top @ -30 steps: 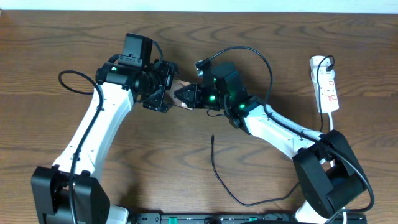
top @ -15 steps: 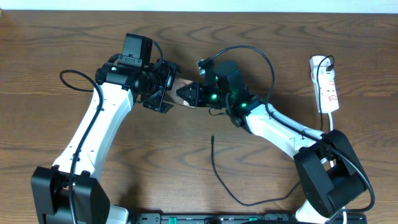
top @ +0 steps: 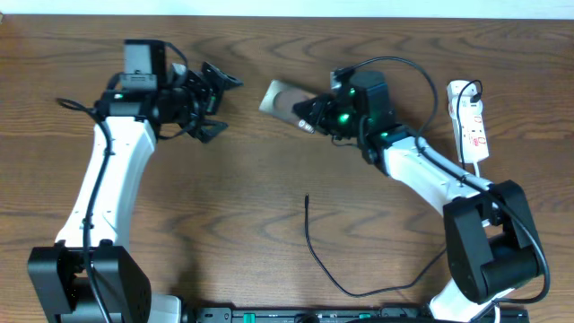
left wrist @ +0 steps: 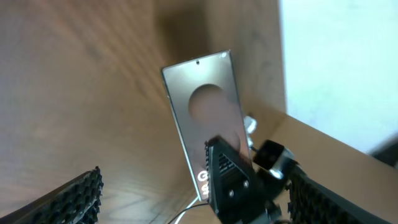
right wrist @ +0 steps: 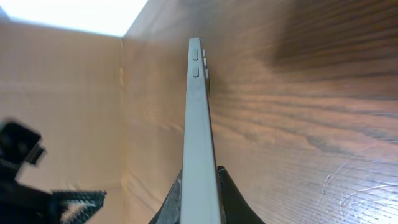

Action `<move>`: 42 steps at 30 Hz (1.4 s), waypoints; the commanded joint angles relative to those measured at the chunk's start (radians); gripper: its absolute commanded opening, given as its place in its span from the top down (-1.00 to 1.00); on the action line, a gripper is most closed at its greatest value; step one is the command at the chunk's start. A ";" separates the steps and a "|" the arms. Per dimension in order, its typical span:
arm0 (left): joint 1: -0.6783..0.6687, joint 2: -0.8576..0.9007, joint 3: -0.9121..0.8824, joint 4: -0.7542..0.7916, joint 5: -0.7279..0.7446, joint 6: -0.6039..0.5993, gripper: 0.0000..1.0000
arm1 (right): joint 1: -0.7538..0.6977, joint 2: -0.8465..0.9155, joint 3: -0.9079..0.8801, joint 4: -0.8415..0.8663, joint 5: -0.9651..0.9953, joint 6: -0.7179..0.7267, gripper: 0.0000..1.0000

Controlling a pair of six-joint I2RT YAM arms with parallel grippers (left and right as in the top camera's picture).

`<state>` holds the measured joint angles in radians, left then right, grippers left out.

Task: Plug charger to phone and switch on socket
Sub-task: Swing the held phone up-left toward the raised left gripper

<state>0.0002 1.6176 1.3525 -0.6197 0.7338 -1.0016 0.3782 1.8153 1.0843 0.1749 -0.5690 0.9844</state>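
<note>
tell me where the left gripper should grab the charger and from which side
I'd take the charger just behind its plug tip, coming straight down with the jaws across the cable. That end lies flat and straight on the table, clear of both arms; the rest curves away. The left gripper is open; the right gripper is shut on the phone.

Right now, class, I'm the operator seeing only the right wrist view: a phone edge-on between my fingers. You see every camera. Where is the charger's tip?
Observer: The charger lies loose on the table, tip pointing toward your right gripper.
Operator: Is the left gripper helping?
Observer: No, the left gripper is open, empty, apart from the phone.
Operator: And the socket?
Observer: The socket lies near the table's right edge, untouched.
</note>
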 commanded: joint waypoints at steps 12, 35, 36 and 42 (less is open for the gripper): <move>0.077 -0.021 0.008 0.250 0.123 0.056 -0.83 | -0.032 -0.003 0.011 0.340 -0.019 0.809 0.98; 0.075 -0.003 -0.019 0.659 0.066 -0.146 -0.84 | 0.147 -0.003 0.011 0.739 0.183 0.948 0.97; 0.075 -0.003 -0.019 0.659 0.066 -0.156 -0.85 | 0.150 -0.003 0.011 0.754 0.187 0.949 0.97; 0.072 -0.003 -0.019 0.660 0.065 -0.164 -0.84 | 0.169 -0.003 0.011 0.768 0.194 0.937 0.97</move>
<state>0.0738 1.6176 1.3407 0.0338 0.8055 -1.1561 0.5358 1.8225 1.0832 0.9257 -0.4030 1.9293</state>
